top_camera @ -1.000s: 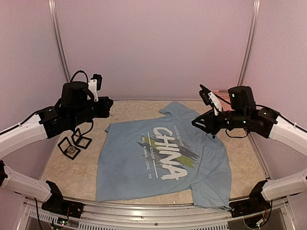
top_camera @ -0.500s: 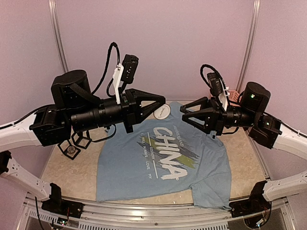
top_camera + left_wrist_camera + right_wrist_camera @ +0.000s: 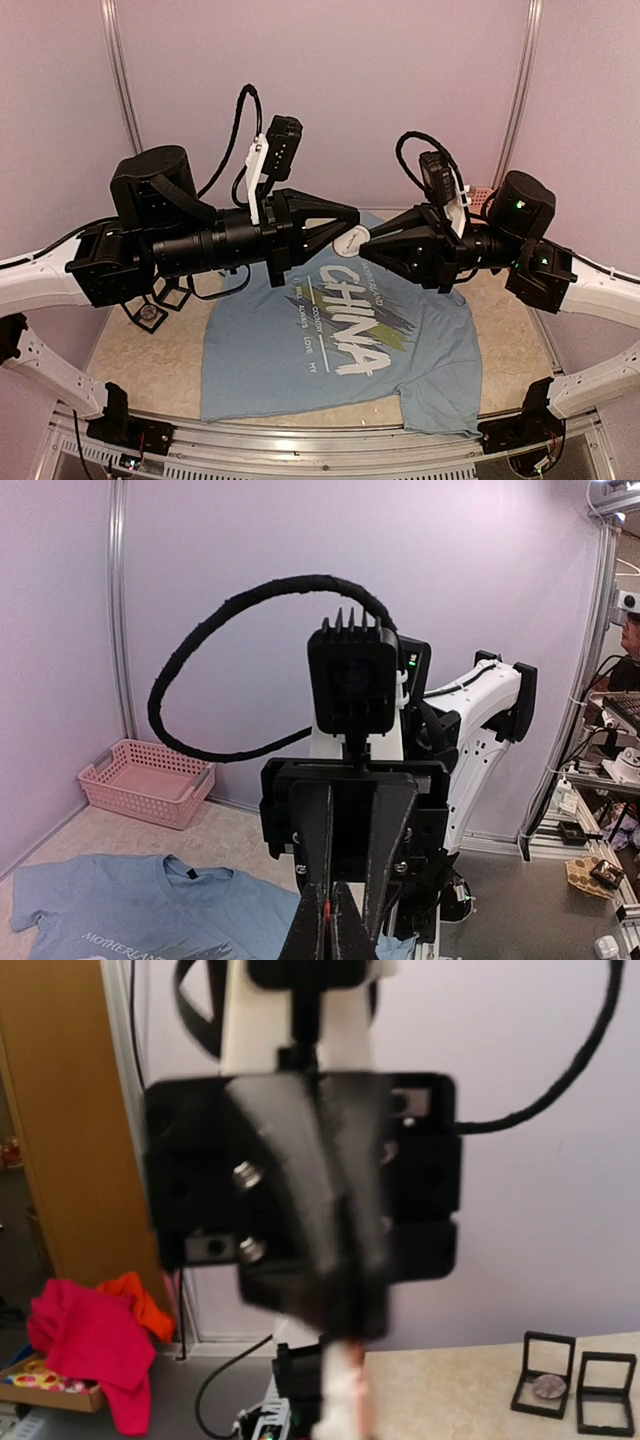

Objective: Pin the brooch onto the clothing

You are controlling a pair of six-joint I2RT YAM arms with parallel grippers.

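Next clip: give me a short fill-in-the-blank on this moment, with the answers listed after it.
The shirt lying on the table reads ____ in large white letters. The round brooch, up in the air between the left gripper and the right gripper, is ____ in colour. The basket by the back wall is ____.
Missing words: CHINA; white; pink.

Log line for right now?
left claw: shut on brooch | right claw: tips at brooch, grip unclear | T-shirt: flat below, unpinned
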